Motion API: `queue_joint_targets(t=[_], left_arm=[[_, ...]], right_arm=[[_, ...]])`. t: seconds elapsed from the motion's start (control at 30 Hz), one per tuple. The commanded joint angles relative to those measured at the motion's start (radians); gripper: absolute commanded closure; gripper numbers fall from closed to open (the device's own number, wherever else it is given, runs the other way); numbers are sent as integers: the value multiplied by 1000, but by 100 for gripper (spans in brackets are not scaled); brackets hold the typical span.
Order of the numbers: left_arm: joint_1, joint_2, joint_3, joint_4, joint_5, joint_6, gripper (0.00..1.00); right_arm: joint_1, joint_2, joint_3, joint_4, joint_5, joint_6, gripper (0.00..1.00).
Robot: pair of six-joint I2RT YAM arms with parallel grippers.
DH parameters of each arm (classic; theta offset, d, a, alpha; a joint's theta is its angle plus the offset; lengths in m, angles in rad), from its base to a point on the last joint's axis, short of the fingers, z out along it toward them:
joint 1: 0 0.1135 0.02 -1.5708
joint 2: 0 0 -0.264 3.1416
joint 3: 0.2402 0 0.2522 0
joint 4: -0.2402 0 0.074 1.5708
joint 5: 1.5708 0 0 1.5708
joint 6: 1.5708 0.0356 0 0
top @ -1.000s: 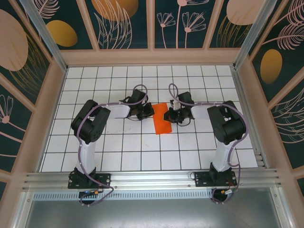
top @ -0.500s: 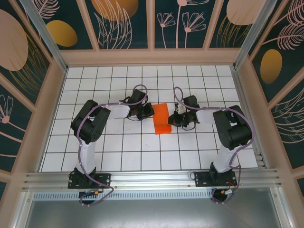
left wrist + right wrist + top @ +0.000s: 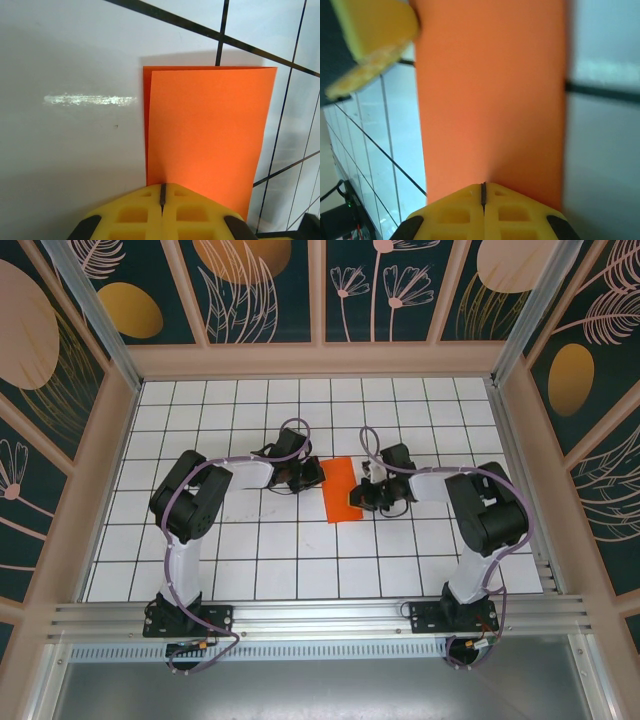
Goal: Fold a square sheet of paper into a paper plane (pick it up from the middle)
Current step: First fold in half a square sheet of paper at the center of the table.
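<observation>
Centrally in the top view, on the white gridded surface (image 3: 250, 560), the orange paper sheet (image 3: 341, 490) lies flat, folded into a two-layer rectangle. The left claw (image 3: 310, 477) sits at its left edge and the right claw (image 3: 370, 494) at its right edge. Both claws are pressed together, tips over the paper.
</observation>
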State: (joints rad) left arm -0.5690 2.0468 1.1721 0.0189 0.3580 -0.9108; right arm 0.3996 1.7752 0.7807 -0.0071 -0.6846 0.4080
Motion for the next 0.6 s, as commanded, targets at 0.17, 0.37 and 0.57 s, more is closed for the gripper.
queue_joint_targets(t=[0.17,0.37,0.57], left_arm=[[5,91,-73,-203,-148,9,96],[5,88,-72,-205,-148,13,96],[5,68,-42,-201,-132,47,94]], right_arm=[[-32,-123,-160,-96,28,-23,100],[-56,-174,-202,-76,40,-3,100],[-50,-221,-122,-80,43,18,100]])
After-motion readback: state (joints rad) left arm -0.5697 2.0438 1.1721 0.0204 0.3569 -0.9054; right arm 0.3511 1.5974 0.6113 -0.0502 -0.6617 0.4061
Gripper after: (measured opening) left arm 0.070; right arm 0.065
